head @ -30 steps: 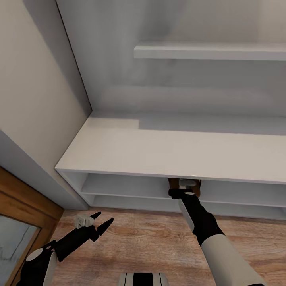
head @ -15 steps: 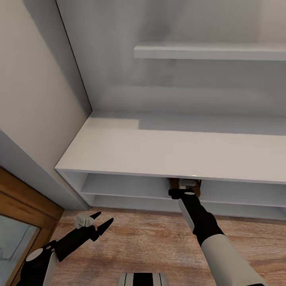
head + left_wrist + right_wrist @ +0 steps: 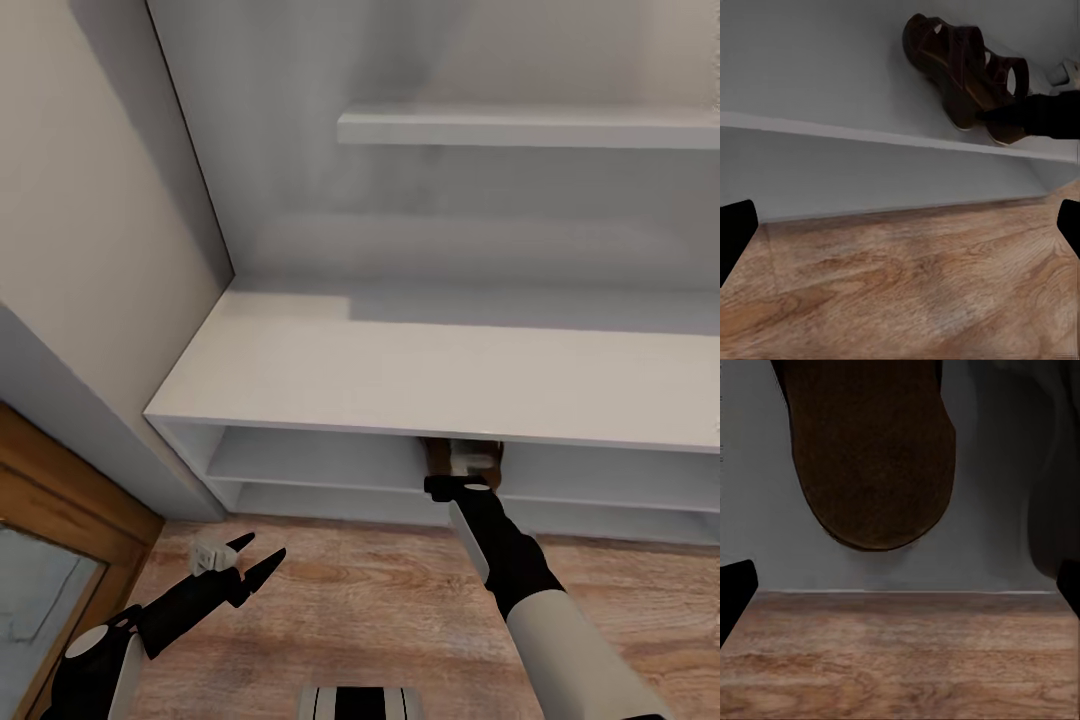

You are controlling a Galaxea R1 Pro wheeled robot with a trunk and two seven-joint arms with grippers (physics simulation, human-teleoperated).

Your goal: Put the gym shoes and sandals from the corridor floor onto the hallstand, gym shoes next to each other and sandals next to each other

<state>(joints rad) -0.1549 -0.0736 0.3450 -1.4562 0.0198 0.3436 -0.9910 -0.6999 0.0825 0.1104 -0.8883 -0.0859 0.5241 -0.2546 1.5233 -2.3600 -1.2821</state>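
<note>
The shoe rack [image 3: 420, 370] takes up most of the head view: a wide white-grey unit pushed into the corner of the wall, its thick top bare, a floating shelf [image 3: 530, 130] above it and two open tiers below, which suit low, flat footwear. The wood-plank floor [image 3: 370, 610] runs in front of it and shows no shoes in the stretch that is visible. The right arm reaches forward under the top board, its end effector [image 3: 462, 478] at the upper tier, where a brown sandal [image 3: 964, 71] sits; the left wrist view shows the sandal lying on that tier with the dark arm just beside or touching its near end, and I cannot tell which. In the right wrist view the sandal's rounded sole end [image 3: 870, 457] rests on the shelf past the fingers, whose tips stand far apart at the picture's edges, so the right jaws look spread wide with nothing between them, probably a placing or nudging step. The left end effector [image 3: 252, 558] hangs low over the floor, fingers parted and empty, held out of the way. The gym shoes are not identifiable here.
</note>
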